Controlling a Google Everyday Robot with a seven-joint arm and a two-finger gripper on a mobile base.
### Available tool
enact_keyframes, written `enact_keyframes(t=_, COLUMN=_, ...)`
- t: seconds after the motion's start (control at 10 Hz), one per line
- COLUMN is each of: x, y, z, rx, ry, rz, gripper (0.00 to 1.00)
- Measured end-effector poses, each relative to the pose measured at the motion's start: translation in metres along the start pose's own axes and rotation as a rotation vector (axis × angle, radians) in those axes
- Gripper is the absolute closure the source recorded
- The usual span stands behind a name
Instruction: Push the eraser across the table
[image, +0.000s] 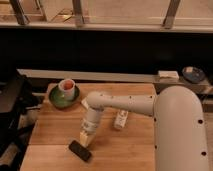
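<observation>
Tool (86, 139) by eraser (80, 150) — cup (66, 86) in bowl (54, 99)

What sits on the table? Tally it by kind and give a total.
Eraser: 1
Bottle: 1
Cup: 1
Green dish: 1
Cream block, mostly behind the arm: 1
Total: 5
The gripper, jaws shut, is low at the eraser's long far side.
</observation>
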Motion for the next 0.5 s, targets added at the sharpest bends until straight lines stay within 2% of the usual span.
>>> enact_keyframes(t=0.5, x=-0.008, y=0.02, z=0.004, rx=-0.018, ry=0.001, rz=-0.052, gripper=1.0)
